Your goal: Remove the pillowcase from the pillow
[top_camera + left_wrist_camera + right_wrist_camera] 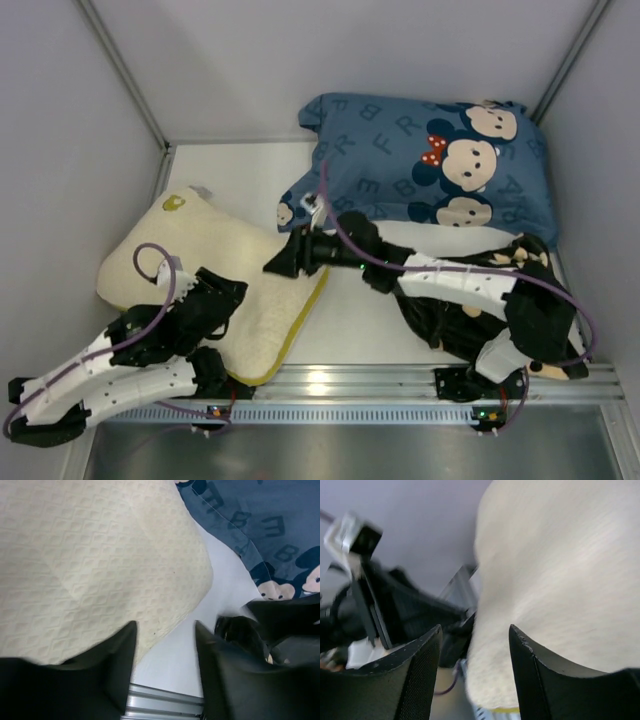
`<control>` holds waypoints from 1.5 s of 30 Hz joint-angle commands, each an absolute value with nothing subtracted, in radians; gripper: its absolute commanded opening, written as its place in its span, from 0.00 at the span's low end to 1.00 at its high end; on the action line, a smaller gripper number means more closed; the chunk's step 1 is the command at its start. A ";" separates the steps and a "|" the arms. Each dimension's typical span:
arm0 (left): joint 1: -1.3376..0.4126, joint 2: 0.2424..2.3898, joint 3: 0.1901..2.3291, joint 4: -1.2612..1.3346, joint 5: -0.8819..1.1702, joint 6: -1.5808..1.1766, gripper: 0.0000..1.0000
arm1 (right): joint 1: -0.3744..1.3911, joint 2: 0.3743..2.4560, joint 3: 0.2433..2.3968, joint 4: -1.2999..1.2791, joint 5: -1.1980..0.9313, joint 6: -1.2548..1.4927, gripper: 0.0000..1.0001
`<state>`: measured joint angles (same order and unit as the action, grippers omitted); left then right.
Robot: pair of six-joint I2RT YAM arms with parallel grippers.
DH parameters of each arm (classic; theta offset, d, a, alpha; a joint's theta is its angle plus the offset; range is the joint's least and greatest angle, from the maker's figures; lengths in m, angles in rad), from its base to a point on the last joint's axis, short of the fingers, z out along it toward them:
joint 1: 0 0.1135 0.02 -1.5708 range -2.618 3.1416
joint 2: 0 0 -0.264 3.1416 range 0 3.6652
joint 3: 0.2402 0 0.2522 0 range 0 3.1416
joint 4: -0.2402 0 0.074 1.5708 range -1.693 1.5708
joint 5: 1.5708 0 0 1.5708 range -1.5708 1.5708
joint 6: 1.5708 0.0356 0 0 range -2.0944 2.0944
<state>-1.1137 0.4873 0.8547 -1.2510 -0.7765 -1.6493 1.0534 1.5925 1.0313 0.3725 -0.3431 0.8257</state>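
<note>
One cream pillow (210, 262), one black pillowcase (445, 322)

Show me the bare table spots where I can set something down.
Back patch of table: between the pillow and the blue pillow, along the wall. Middle patch: bordered by the pillow's edge, the right arm and the near rail. Crowded: the right side, where the pillowcase heaps under that arm.

blue pillow (400, 150) cover printed with scattered single capitals, B, F, R, E, A legible from the top camera, E, B, R readable on the same cover (260, 525) in the left wrist view, green tag (174, 202) on cream pillow (200, 270) too small to read
</note>
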 commanded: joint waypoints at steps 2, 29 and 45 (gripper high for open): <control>-1.112 0.624 0.853 -1.152 -0.859 -1.629 0.29 | 0.853 1.609 1.162 -0.058 -0.164 0.554 0.48; -0.698 1.475 0.842 -0.624 -0.468 -1.019 0.00 | 0.986 1.847 0.950 0.219 -0.382 0.762 0.00; -0.266 1.594 0.979 -0.588 -0.290 -0.807 0.00 | 1.081 2.114 1.210 0.368 -0.566 0.928 0.00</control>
